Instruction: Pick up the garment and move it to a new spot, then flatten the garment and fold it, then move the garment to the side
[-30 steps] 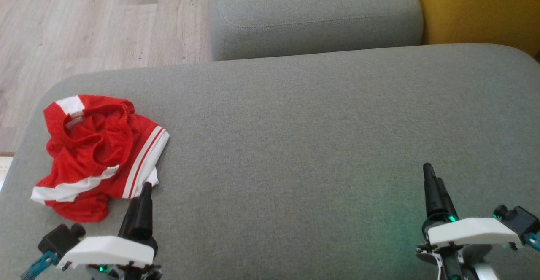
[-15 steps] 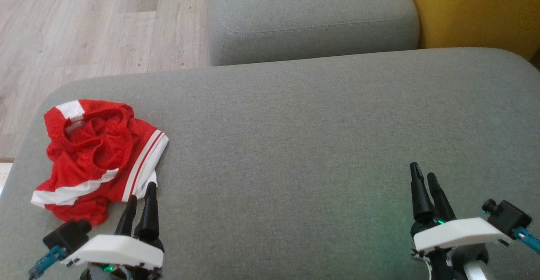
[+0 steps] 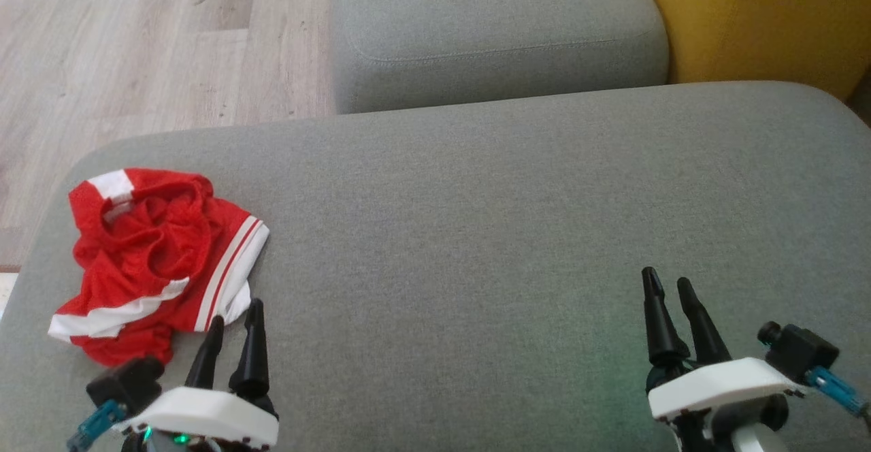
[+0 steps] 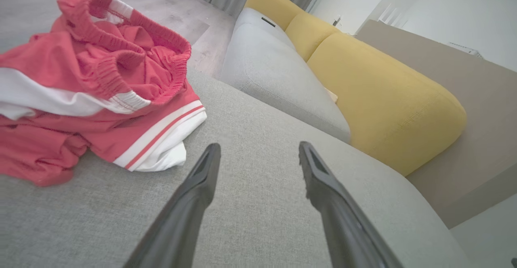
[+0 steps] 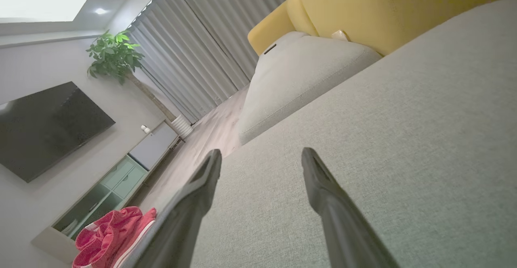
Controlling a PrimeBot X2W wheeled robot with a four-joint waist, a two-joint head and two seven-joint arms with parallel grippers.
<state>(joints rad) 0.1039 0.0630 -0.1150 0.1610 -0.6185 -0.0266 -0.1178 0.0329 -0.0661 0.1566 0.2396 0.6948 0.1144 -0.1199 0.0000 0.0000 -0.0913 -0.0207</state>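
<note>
Head view, nearest us: our left pincer (image 3: 236, 310) and right pincer (image 3: 667, 277) are over the grey sofa seat (image 3: 476, 234), both spread wide and holding nothing. Just beside the left fingertips (image 3: 253, 316) we see the crumpled red-and-white garment (image 3: 153, 248), lying near the seat's left edge. Farther off are a second grey cushion (image 3: 490, 30), a yellow backrest (image 3: 762, 16) and the wooden floor (image 3: 136, 43).

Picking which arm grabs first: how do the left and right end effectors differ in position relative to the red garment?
The left end effector sits just beside the white-striped hem of the red garment, not touching; the right end effector is far across the grey cushion. In its wrist view the left one sees the garment large and near; the right one sees it small and distant. Both are open and empty.
</note>
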